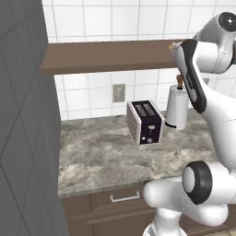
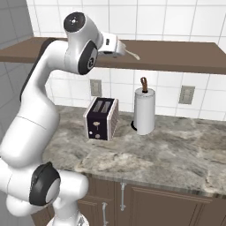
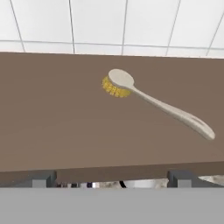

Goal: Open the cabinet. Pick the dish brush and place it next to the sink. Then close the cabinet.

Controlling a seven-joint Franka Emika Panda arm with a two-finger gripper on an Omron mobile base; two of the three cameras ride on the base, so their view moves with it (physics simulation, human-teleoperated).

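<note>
- My pincer point(image 3: 112, 179) hangs in front of the brown shelf point(image 3: 57, 122), looking down on it; its two dark finger tips point(image 3: 41, 179) stand wide apart at the bottom of my hand view, with nothing between them.
- The dish brush point(image 3: 144, 98) lies flat on that shelf, untouched. Its yellow bristle head sits toward the tiled wall, and the pale cream handle runs away from it slantwise toward the shelf's front edge.
- From the right base view, my hand point(image 2: 112, 45) is raised to shelf height, and the brush handle point(image 2: 132, 54) pokes out just past it on the shelf point(image 2: 176, 55).
- From the left base view, a bit of the brush's yellow point(image 1: 171, 46) peeks out at the shelf point(image 1: 106, 56) beside my forearm.
- Below the shelf, on the marbled counter point(image 1: 101, 161), stands a dark toaster point(image 1: 145, 122) with ribbed sides, and just beside it the white paper-towel roll point(image 1: 177, 108) on its brown post.
- A wall outlet point(image 1: 119, 92) sits in the tiles behind the toaster.
- Under the counter run brown drawer and cabinet fronts point(image 2: 167, 203) with pale handles.
</note>
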